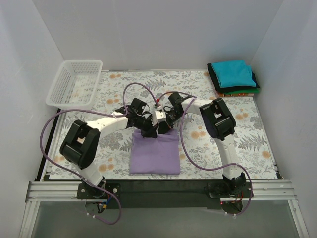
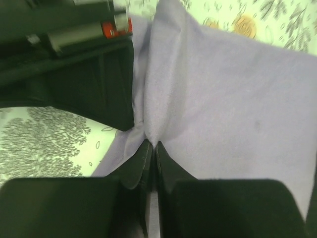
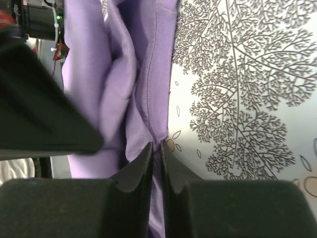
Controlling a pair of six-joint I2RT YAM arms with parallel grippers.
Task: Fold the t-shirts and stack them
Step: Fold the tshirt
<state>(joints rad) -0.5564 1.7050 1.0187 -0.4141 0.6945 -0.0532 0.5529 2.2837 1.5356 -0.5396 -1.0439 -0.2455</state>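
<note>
A lavender-purple t-shirt lies folded into a rectangle at the table's near middle. Both grippers sit close together at its far edge. My left gripper is shut on a pinch of the purple cloth, which rises as a ridge between its fingertips. My right gripper is shut on the shirt's hemmed edge, with patterned table cloth right beside it. A stack of folded t-shirts, teal on top over dark green and orange-red, rests at the back right corner.
A white plastic mesh basket stands at the back left. The floral table cloth covers the table, and white walls close in on three sides. Purple cables loop off both arms.
</note>
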